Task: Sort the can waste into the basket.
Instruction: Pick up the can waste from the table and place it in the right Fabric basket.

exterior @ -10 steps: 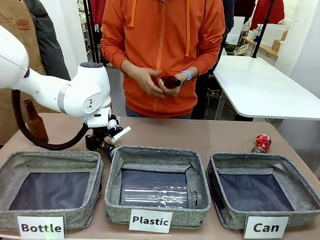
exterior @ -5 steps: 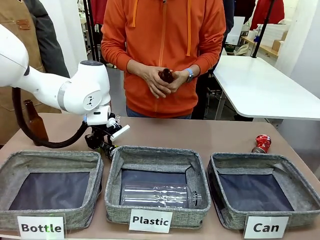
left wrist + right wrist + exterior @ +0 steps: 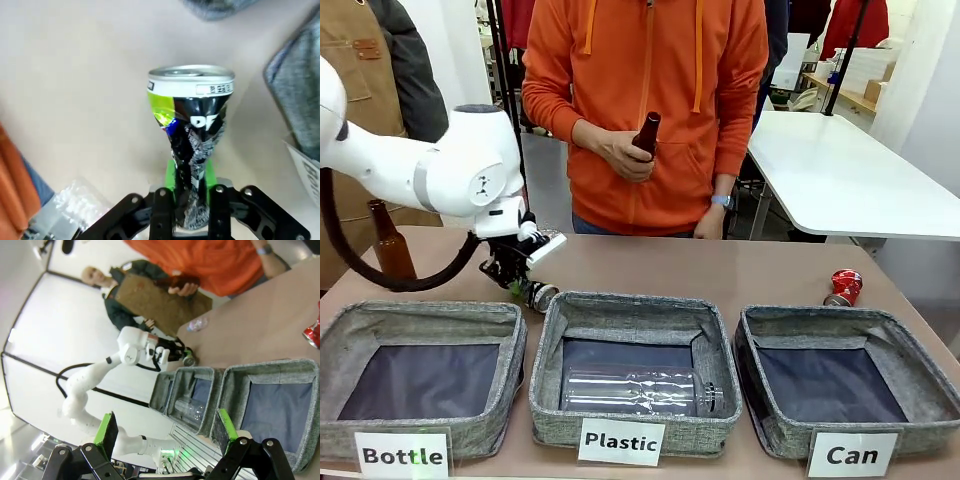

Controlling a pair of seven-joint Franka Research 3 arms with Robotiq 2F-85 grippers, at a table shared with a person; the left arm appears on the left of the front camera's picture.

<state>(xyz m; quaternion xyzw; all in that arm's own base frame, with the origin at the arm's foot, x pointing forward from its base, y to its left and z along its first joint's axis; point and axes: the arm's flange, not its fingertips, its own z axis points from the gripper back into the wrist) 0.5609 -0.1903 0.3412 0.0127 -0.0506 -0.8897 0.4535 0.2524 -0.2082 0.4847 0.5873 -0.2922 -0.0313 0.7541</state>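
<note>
Station check: left hand (image 3: 190,200) gripping dark crushed can (image 3: 192,115).
Brown table (image 3: 650,262) is carrying three grey fabric bins in a row; a white table (image 3: 840,170) is standing behind it, and a person in an orange top is holding a brown bottle (image 3: 646,133) at the far side. Left arm is reaching in low over the table, just behind the gap between the first two bins, its hand clamping the can's crumpled waist, lid end outward. Right hand (image 3: 165,432) is hanging with fingers spread wide, holding nothing. Red crushed can (image 3: 843,287) is resting on the table just behind the basket (image 3: 820,318). Labels are reading "Bottle", "Plastic" and "Can" (image 3: 851,455); the can's print is showing too crumpled to read.
</note>
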